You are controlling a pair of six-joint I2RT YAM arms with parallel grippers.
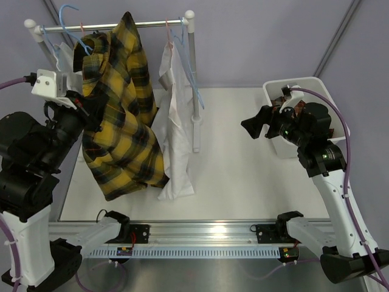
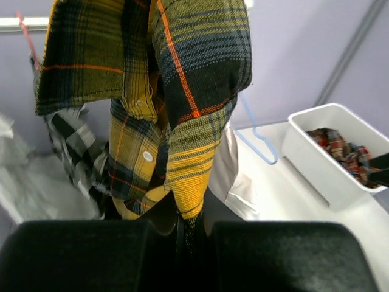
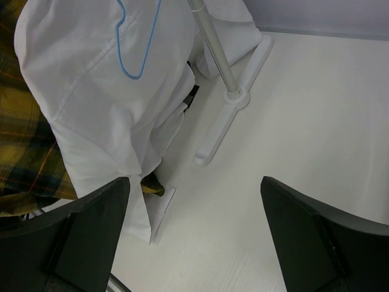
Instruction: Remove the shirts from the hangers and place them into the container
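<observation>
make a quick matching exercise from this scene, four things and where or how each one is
1 yellow plaid shirt
2 white shirt
3 container
4 right tool

a open, holding nothing
b holds a red plaid shirt
c pinched in the left tool
d hangs beside the rack post

Pairs: 1-c, 2-d, 3-b, 4-a

Plaid shirt (image 1: pixel 118 115): yellow and black checks, with thin orange lines.
Plain shirt (image 1: pixel 173 134): white, no pattern.
Checked shirt (image 2: pixel 76 143): black and white squares.
Hanger (image 1: pixel 196 87): light blue.
Tub (image 1: pixel 276 137): white.
Cloth in tub (image 2: pixel 340 152): red and dark plaid.
Table (image 1: pixel 243 176): white.
Wall (image 1: pixel 255 36): pale lilac.
</observation>
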